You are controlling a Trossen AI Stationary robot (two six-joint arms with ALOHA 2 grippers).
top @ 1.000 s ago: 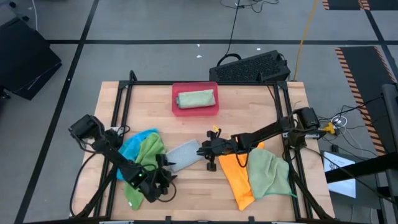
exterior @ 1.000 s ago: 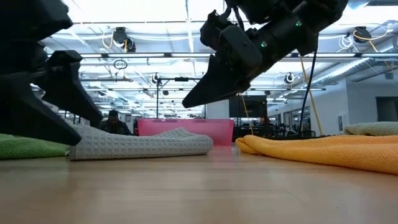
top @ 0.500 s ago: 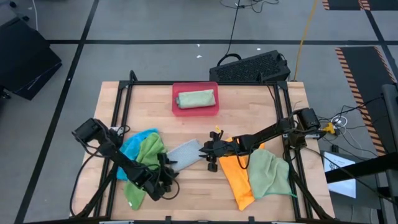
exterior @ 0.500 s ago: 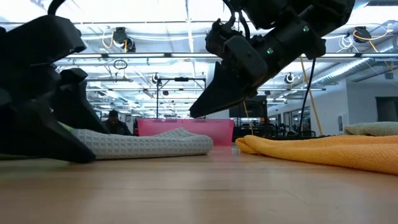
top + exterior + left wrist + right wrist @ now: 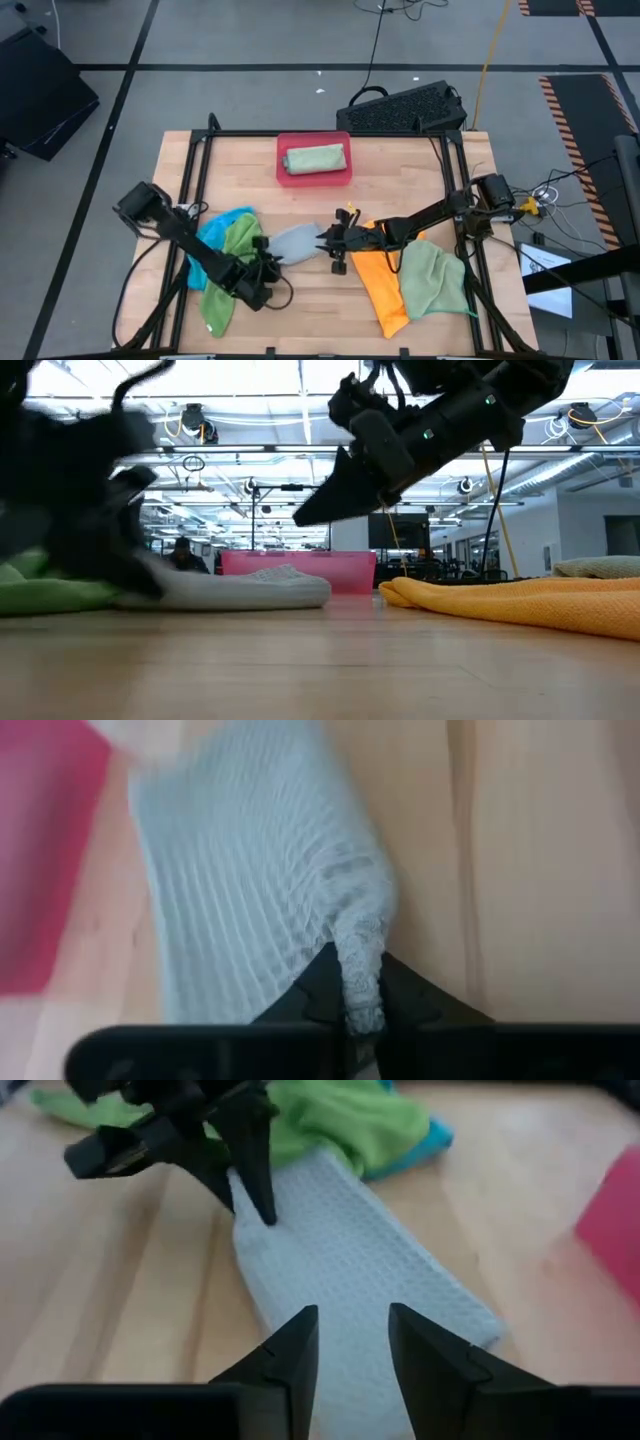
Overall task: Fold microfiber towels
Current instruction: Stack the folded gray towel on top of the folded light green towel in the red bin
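Left gripper (image 5: 362,1005) low, pinching grey towel (image 5: 297,243) — right gripper (image 5: 350,1342) above, parted.

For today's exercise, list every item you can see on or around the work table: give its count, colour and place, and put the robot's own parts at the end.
grey towel: one, light grey, table centre, partly folded
blue towel: one, bright blue, left part of table
bright green towel: one, lying over the blue one
orange towel: one, right part of table
pale green towel: one, on the orange one
tray: one, pink-red, far centre, holding a folded pale green towel
case with a handle: one, black, beyond the far edge
left gripper: shut on the grey towel's near end
right gripper: open, above the grey towel's other end
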